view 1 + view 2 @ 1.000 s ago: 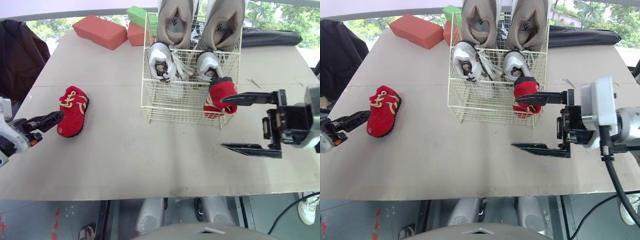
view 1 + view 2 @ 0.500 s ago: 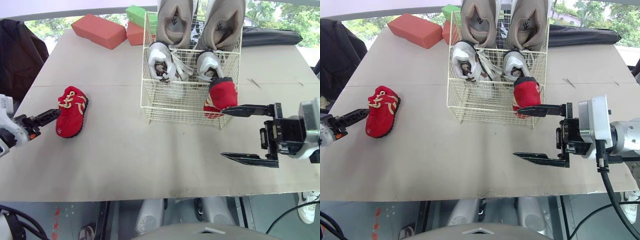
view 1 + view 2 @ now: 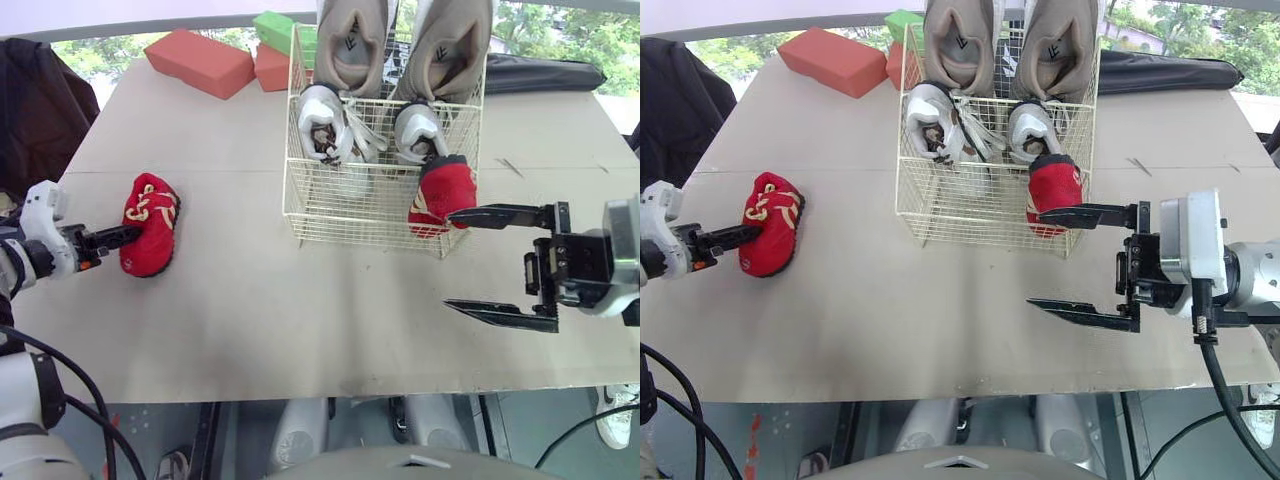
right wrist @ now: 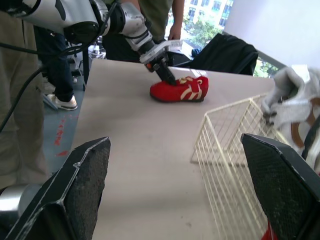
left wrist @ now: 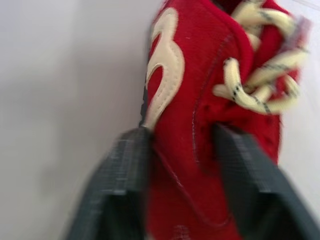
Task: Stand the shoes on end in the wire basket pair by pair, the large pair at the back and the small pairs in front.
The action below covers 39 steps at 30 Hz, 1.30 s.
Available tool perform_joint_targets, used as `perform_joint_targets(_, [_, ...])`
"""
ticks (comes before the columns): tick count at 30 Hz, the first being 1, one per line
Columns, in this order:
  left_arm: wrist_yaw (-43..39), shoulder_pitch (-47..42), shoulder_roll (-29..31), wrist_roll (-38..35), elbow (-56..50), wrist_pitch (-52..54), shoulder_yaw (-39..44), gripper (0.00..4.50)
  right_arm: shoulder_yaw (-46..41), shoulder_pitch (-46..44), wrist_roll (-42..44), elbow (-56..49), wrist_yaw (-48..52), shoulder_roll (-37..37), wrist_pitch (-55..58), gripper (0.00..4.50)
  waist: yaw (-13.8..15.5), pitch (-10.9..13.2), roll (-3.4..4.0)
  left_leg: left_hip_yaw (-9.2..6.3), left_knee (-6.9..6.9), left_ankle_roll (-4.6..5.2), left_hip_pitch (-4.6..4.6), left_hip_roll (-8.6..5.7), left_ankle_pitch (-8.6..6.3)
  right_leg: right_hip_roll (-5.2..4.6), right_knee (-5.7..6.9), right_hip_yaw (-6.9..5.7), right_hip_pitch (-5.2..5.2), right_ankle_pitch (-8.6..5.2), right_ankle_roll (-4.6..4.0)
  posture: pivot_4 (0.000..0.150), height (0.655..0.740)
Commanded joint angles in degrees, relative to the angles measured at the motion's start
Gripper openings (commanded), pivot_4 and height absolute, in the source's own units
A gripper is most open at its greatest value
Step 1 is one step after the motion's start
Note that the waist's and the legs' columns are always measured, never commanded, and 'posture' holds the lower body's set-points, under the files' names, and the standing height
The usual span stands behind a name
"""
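The wire basket (image 3: 345, 212) stands at the table's back middle. A large beige pair (image 3: 350, 40) stands on end at its back, and a small white-grey pair (image 3: 325, 120) in front of that. One small red shoe (image 3: 440, 192) stands in the basket's front right corner. Its mate, the red shoe (image 3: 150, 225) with cream laces, lies on the table at the left. My left gripper (image 3: 118, 238) is closing on its toe end, with the fingers (image 5: 125, 185) pressing both sides. My right gripper (image 3: 449, 258) hangs open just right of the basket's front corner, holding nothing.
Red foam blocks (image 3: 200, 62) and a green block (image 3: 275, 28) lie at the back left. A black jacket (image 3: 35, 100) hangs beyond the left edge, and a black bag (image 3: 545, 72) lies at the back right. People (image 4: 55, 55) stand beyond the table's left side.
My left gripper has moved in and is closing on the red shoe, which has shifted a little right and tipped. My right gripper has dropped slightly away from the basket, still open.
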Motion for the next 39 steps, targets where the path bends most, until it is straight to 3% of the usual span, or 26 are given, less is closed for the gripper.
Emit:
perform_joint_targets(1, [-5.8, -1.8, -1.8, 2.8, 5.2, -1.4, -2.1, 0.46, -1.7, -1.3, 3.1, -3.0, -3.0, -1.3, 1.4, 4.05, 0.2, 0.0, 0.0, -0.03, 0.03, 0.0, -0.01, -0.01, 0.0, 0.0, -0.02, -0.05, 0.06, 0.0, 0.0, 0.15, 0.74])
perform_joint_targets(2, [-6.7, -2.2, -1.9, 3.2, 6.0, -1.7, -2.0, 0.1, -1.7, -1.5, 3.5, -3.2, -3.5, -1.5, 1.6, 4.05, 0.2, 0.0, 0.0, -0.04, 0.04, 0.0, 0.0, 0.0, 0.0, -0.02, -0.03, -0.05, 0.1, 0.0, 0.0, 0.15, 0.74])
perform_joint_targets(3, [-8.3, -2.4, -1.8, 3.0, 6.4, -1.1, -1.5, 0.03, -1.7, -1.6, 3.9, -3.5, -4.0, -1.8, 2.0, 4.05, 0.2, 0.0, 0.0, -0.06, 0.05, 0.01, 0.0, 0.01, 0.0, -0.07, -0.05, -0.07, 0.13, -0.01, 0.01, 0.15, 0.74])
perform_joint_targets(6, [-15.4, 0.1, -0.2, -1.4, 2.6, 4.5, 2.1, 0.03, -2.3, -1.4, 5.3, -4.3, -6.0, -2.7, 3.2, 4.05, -0.1, 0.0, -0.02, -0.06, 0.07, 0.03, -0.01, 0.0, -0.01, -0.13, -0.05, -0.06, 0.14, -0.01, 0.02, 0.15, 0.74])
perform_joint_targets(8, [-14.4, 6.0, -1.1, -8.3, -7.9, 10.1, 10.2, 0.03, -2.2, -1.4, 6.1, -4.6, -7.6, -2.8, 3.7, 4.05, -0.3, 0.0, -0.12, -0.12, 0.07, 0.05, -0.01, 0.04, -0.02, -0.12, -0.04, -0.09, 0.13, -0.01, 0.03, 0.15, 0.74])
perform_joint_targets(11, [0.0, 12.0, -9.5, -18.0, -27.3, 17.5, 27.1, 0.03, -1.1, -1.6, 6.0, -4.3, -9.9, -2.1, 4.1, 4.05, -0.2, 0.0, -0.15, -0.42, 0.09, 0.05, -0.04, 0.2, -0.02, -0.35, -0.04, -0.08, 0.09, -0.01, 0.02, 0.15, 0.74])
perform_joint_targets(14, [21.5, 12.6, -27.3, -33.0, -55.8, 20.0, 41.0, 0.03, 0.3, -1.9, 5.7, -3.5, -12.2, -0.8, 4.2, 4.05, 0.7, -0.1, -0.27, -0.53, 0.22, 0.04, -0.12, 0.21, -0.02, -0.57, -0.04, -0.1, 0.13, 0.01, 0.04, 0.15, 0.74])
perform_joint_targets(16, [34.5, 10.1, -36.4, -38.6, -69.0, 16.6, 43.0, 0.03, 0.5, -1.9, 6.0, -3.1, -13.2, -0.2, 4.5, 4.05, 0.8, -0.1, -0.52, -0.61, 0.44, 0.02, -0.25, 0.19, -0.03, -0.59, 0.01, -0.08, 0.13, 0.03, 0.05, 0.15, 0.74])
perform_joint_targets(18, [43.3, 9.4, -41.2, -43.6, -76.6, 15.2, 41.2, 0.03, 0.7, -1.9, 5.7, -2.8, -13.7, 0.1, 4.7, 4.05, 1.1, -0.2, -0.59, -0.66, 0.48, 0.0, -0.24, 0.16, -0.03, -0.57, -0.01, -0.08, 0.15, 0.07, 0.09, 0.15, 0.74])
perform_joint_targets(21, [42.9, 12.1, -44.4, -38.8, -87.6, 9.0, 31.5, 0.03, 1.0, -1.5, 4.9, -2.7, -14.4, 0.5, 4.9, 4.05, 1.1, -0.2, -0.53, -0.47, 0.43, -0.03, -0.1, 0.1, -0.01, -0.5, 0.03, -0.03, 0.18, 0.08, 0.11, 0.15, 0.74])
perform_joint_targets(24, [37.4, 15.7, -46.3, -28.8, -92.3, -4.3, 22.0, 0.03, 0.4, -1.0, 5.2, -2.8, -15.3, 0.5, 5.2, 4.05, 1.1, -0.2, -0.48, -0.27, 0.3, -0.24, 0.02, 0.04, 0.12, -0.25, 0.01, 0.09, 0.19, 0.08, 0.1, 0.15, 0.74])
perform_joint_targets(26, [30.4, 20.1, -45.7, -16.6, -92.4, -17.7, 12.2, 0.03, -0.5, 0.0, 5.7, -3.2, -15.8, 0.3, 5.6, 4.05, 1.0, -0.2, -0.47, -0.19, 0.28, -0.23, 0.05, 0.03, 0.13, -0.2, 0.02, 0.12, 0.19, 0.08, 0.1, 0.15, 0.74])
perform_joint_targets(29, [30.6, 21.7, -48.9, -5.6, -86.6, -31.5, 5.2, 0.03, -1.7, 1.9, 5.6, -4.4, -16.9, -0.2, 5.9, 4.05, 1.3, -0.3, -0.36, 0.05, 0.18, -0.14, 0.15, 0.01, 0.09, -0.13, -0.07, 0.2, 0.26, 0.08, 0.08, 0.15, 0.74])
perform_joint_targets(33, [24.3, 21.3, -49.5, 5.3, -75.1, -53.2, -2.3, 0.03, -4.6, 4.1, 7.4, -6.8, -19.5, -1.0, 6.6, 4.05, 1.4, -0.3, -0.35, 0.08, 0.2, 0.05, 0.1, 0.01, -0.02, -0.07, -0.06, 0.12, 0.26, 0.08, 0.08, 0.15, 0.74])
perform_joint_targets(39, [24.9, 19.8, -52.0, 12.1, -58.7, -71.0, -6.7, 0.03, -8.1, 7.5, 10.1, -10.0, -23.0, -2.1, 7.2, 4.05, 1.4, -0.3, -0.36, 0.1, 0.22, 0.09, 0.07, 0.01, -0.04, -0.07, -0.11, 0.13, 0.28, 0.08, 0.09, 0.15, 0.74])
